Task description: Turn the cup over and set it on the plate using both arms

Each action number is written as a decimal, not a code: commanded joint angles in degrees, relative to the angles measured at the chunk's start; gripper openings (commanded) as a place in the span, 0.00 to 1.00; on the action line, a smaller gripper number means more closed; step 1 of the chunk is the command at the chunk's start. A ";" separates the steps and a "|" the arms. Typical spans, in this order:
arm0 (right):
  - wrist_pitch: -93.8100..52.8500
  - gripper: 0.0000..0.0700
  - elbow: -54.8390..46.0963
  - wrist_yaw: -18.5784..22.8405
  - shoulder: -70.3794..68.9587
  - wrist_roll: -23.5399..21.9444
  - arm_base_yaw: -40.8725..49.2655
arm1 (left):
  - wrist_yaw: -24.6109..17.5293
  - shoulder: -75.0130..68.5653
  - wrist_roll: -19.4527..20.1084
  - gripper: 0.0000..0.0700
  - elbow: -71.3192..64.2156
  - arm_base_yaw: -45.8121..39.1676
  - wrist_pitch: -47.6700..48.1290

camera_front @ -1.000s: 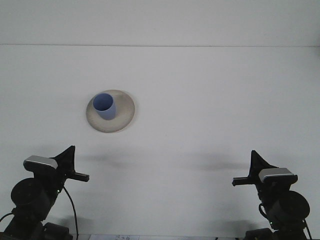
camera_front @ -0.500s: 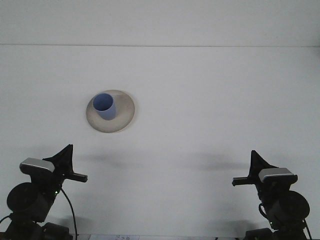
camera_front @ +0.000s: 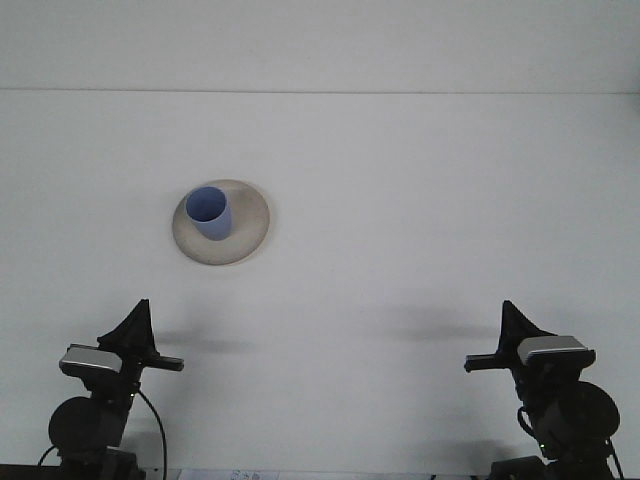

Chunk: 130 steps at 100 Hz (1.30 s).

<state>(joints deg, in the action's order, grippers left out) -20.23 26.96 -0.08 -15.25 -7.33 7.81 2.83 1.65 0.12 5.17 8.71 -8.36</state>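
Blue cup (camera_front: 209, 212) sits mouth-up on the beige plate (camera_front: 250, 228), arms well back, grippers closed and empty; any stray nudge could topple it.

A plain white table (camera_front: 400, 200) fills the view; its far edge runs straight across the top, meeting a pale wall (camera_front: 320, 40) behind it.

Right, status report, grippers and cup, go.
Left gripper and right gripper both low, clear of plate. Blue cup upright, mouth up, on plate. Nothing in the way.
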 commanded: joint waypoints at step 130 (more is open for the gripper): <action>0.90 0.00 0.50 0.02 -0.17 -0.37 0.09 | 0.15 -1.46 -4.24 0.02 -4.37 -5.64 -3.72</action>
<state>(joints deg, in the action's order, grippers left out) -20.10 26.96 -0.08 -15.25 -7.33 7.81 2.85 0.25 -3.97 1.91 3.07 -11.40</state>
